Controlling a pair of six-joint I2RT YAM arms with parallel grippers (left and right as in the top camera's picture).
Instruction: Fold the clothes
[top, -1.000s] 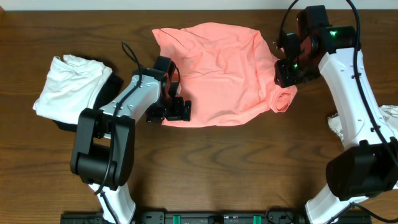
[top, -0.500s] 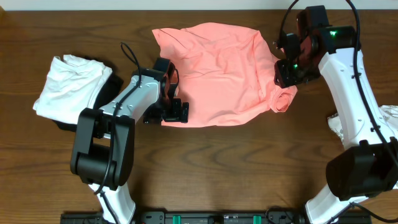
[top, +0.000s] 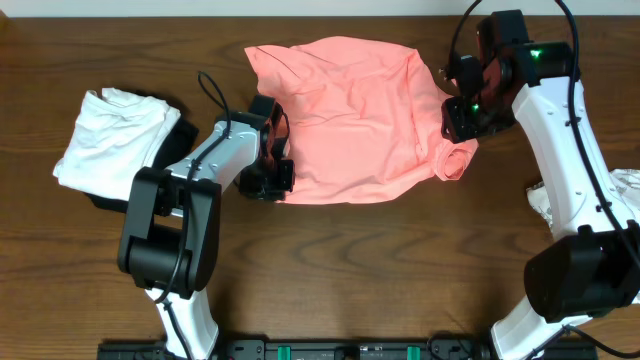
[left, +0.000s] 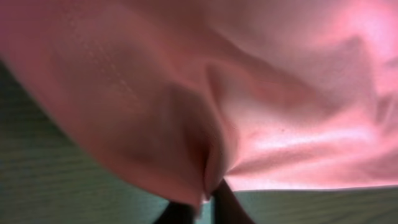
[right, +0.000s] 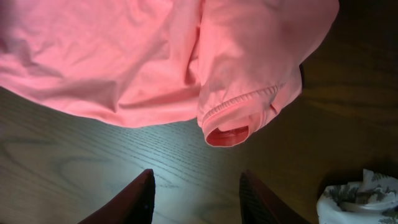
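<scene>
The clothes, one salmon-pink garment (top: 350, 120), lie spread on the far middle of the table. My left gripper (top: 273, 178) sits at the garment's near left edge, shut on a pinch of the pink fabric (left: 205, 180). In the left wrist view that fold runs down between the dark fingertips (left: 231, 208). My right gripper (top: 462, 118) hovers over the garment's right sleeve (right: 239, 118). It is open, its fingers (right: 134, 199) apart above bare wood with nothing between them (right: 198, 200).
A folded white garment (top: 115, 140) rests on a dark object at the left. A white cloth with grey leaf print (top: 622, 195) lies at the right edge, also seen in the right wrist view (right: 357, 199). The wooden table (top: 360, 270) stretches along the near side.
My left gripper went from wide open to shut on the garment's near left edge, shifting slightly toward the near side. The right arm has not moved.
</scene>
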